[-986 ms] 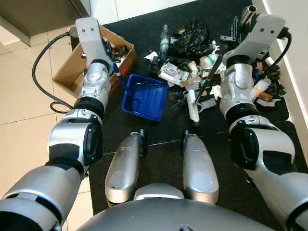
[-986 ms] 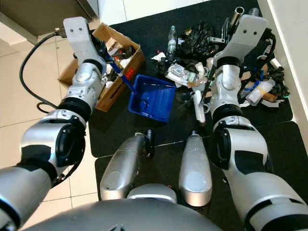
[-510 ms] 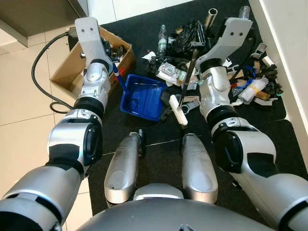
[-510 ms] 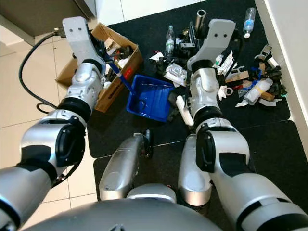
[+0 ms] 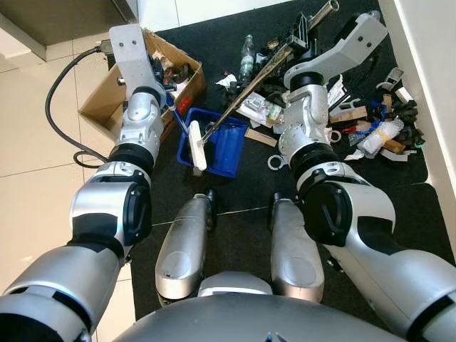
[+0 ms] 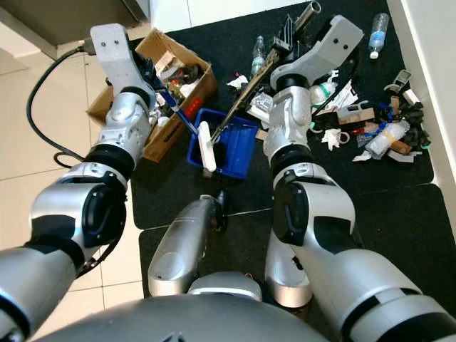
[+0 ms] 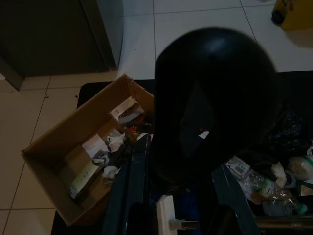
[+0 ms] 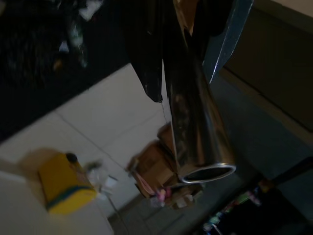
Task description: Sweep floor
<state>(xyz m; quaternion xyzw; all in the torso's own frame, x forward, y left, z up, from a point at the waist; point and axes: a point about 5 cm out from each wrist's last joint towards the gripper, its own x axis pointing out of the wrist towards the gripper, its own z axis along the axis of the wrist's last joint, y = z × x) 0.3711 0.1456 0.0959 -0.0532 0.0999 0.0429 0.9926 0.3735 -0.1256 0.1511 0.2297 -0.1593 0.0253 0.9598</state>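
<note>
A blue dustpan lies on the black mat beside a cardboard box. My left gripper is shut on its blue handle, mostly hidden behind the wrist. At the back, my right gripper is shut on the broom's metal pole, which also shows between its fingers in the right wrist view. The pole slants down to the left. Its white brush head sits at the dustpan's left edge. Litter is scattered on the mat to the right: wrappers, a bottle, small scraps.
An open cardboard box with rubbish stands left of the dustpan. A black cable loops over the pale tiles at left. A white wall borders the mat on the right. My knees are at the mat's near edge.
My right arm has swung the broom leftward: the brush head went from the litter right of the dustpan across to its left edge. The left arm and dustpan stayed put.
</note>
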